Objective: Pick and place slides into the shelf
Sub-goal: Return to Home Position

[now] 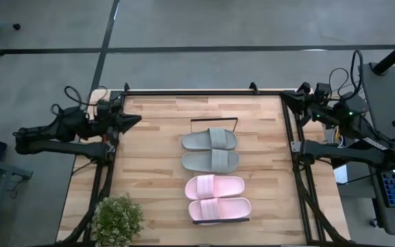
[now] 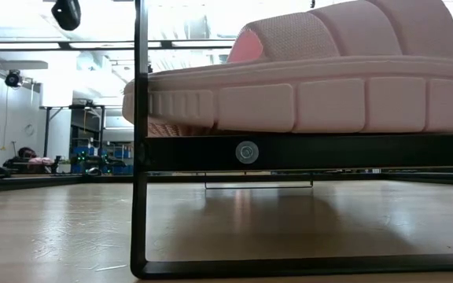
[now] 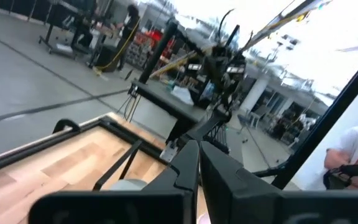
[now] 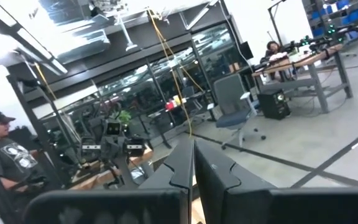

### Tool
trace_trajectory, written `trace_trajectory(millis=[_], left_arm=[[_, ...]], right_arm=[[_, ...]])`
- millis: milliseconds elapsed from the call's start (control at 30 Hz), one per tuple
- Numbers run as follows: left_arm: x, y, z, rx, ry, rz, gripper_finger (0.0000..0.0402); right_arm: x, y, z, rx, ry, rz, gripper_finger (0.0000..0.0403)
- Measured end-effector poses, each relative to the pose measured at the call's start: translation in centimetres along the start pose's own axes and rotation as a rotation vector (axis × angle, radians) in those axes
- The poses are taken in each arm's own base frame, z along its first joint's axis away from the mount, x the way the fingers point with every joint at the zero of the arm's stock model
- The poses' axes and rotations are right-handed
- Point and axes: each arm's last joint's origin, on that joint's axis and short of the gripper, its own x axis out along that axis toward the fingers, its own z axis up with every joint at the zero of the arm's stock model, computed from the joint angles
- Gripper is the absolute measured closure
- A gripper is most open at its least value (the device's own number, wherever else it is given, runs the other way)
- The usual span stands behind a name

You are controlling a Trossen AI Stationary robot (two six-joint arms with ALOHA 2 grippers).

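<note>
All four slides lie in a row on the shelf [image 1: 214,121], soles down, with their wide straps up. The two grey slides [image 1: 210,140] [image 1: 211,162] are at the far end. The two pale pink slides [image 1: 214,186] [image 1: 219,208] are at the near end. The slides hide most of the shelf's board; its black wire frame shows at both ends. In the low view the nearest pink slide [image 2: 305,86] rests on the shelf's edge [image 2: 329,152]. My left gripper [image 1: 137,119] is shut at the table's far left, apart from the slides. My right gripper [image 1: 284,98] is shut at the far right corner.
A small potted plant [image 1: 117,218] stands at the table's near left corner. Bare plank tabletop [image 1: 156,158] lies on both sides of the shelf. A black rail frames the table [image 1: 197,91]. A person [image 4: 5,155] shows in the room beyond, and another at a far bench.
</note>
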Motion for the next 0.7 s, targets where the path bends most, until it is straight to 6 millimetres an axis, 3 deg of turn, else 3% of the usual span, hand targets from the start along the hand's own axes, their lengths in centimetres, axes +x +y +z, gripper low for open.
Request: trace_trajectory(millis=[300,700], left_arm=[[-1.1,1.4,-2.0,0.019,0.005,0.008,0.0401],[-1.9,2.6,-4.2,0.046,0.003,0.000,0.0402]], right_arm=[[-0.1,-0.4,-0.9,-0.009,0.023,-0.039,0.0395],[-1.9,-1.7,-3.4,0.016,0.020,-0.069,0.0395]])
